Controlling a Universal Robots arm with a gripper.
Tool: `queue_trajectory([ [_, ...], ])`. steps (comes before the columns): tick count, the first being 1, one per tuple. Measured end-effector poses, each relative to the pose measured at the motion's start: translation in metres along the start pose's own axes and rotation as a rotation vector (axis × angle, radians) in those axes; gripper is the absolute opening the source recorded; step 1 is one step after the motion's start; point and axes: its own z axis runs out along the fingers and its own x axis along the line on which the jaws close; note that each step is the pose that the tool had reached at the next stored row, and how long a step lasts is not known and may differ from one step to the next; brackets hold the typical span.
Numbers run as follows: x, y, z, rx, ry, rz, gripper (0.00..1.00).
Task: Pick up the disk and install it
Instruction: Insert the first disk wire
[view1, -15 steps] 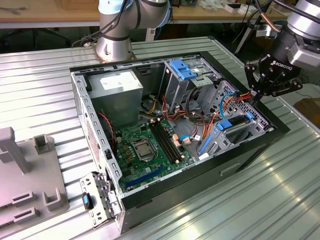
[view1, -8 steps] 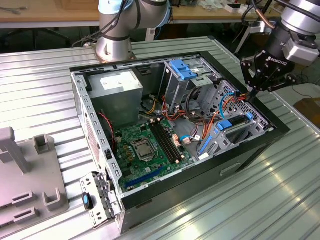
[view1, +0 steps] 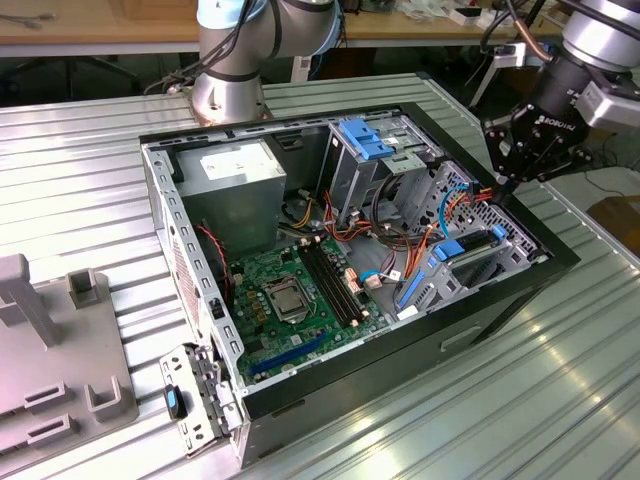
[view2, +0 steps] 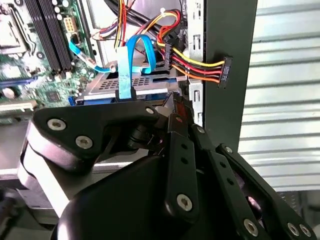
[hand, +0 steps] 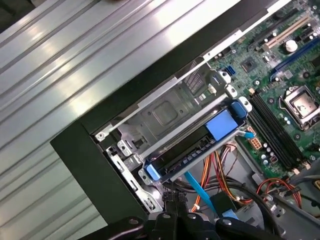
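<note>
The disk (view1: 462, 255) is a grey drive in a mostly black carrier. It lies in the metal drive cage by the wall of the open computer case (view1: 560, 262) on the exterior view's right. In the first wrist view the disk (hand: 192, 147) shows blue tabs at both ends. A blue ribbon cable crosses the disk (view2: 147, 82) in the second wrist view. My gripper (view1: 503, 183) hovers over that case wall, just above the cage and apart from the disk. In both wrist views the gripper (view2: 176, 107) (hand: 175, 216) has its fingers together with nothing between them.
A bundle of red, orange and yellow wires ends in a black connector (view2: 225, 71) draped over the case wall beside my fingers. A green motherboard (view1: 290, 290), a power supply (view1: 235, 175) and a light-blue bracket (view1: 365, 135) sit inside. A grey fixture (view1: 50, 370) stands on the ribbed table.
</note>
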Motion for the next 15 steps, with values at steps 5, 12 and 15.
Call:
queue_trajectory([
  [5, 0.0061, -0.0047, 0.0007, 0.0008, 0.0006, -0.057, 0.18],
  [12, 0.0142, -0.0115, 0.0021, 0.0020, 0.0014, -0.138, 0.33],
  [15, 0.0157, -0.0143, 0.0024, 0.0022, 0.0016, -0.154, 0.33],
])
